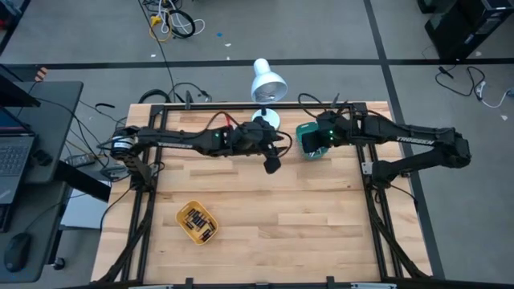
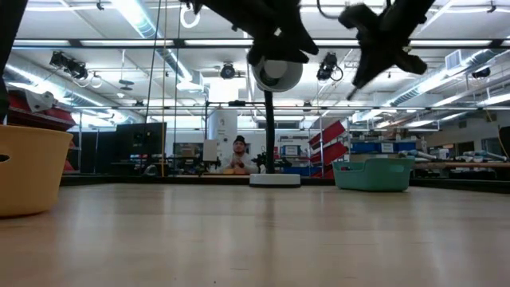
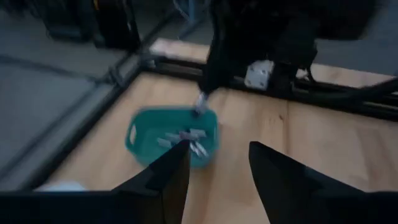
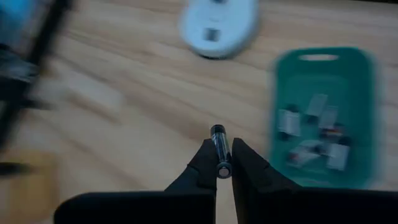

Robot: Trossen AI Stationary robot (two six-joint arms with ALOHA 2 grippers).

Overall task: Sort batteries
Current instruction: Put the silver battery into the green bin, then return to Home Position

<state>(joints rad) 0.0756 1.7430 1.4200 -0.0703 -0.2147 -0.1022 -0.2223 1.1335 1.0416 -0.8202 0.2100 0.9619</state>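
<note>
Toward the far edge of your table, a white desk lamp stands on its round base, its shade leaning out past the table's far edge. Just right of that base sits the teal tray, with several batteries lying loose inside it. Well apart from it, near the near-left corner, you have the yellow tray, also carrying a cluster of cells. Off the table's left side you can see a desk with a laptop and a mouse; cables trail over the floor beyond the far edge. In the low view a person sits far back in the room, behind the lamp's stem, and shelving fills the background.

Your left arm stretches from the left side along the far part of the table, level and well above the wood, its left tool ending just near of the lamp base and left of the teal tray. Its fingers stand apart with nothing between them, pointing toward the teal tray.

Your right arm reaches in from the right, its wrist hanging over the teal tray. The right tool is clamped on a single battery, a dark cylinder with a silvery end, held lengthwise between the fingertips above bare wood just beside the tray. In the low view both arms hang high, clear of the table surface, with the lamp shade just below the left one.
</note>
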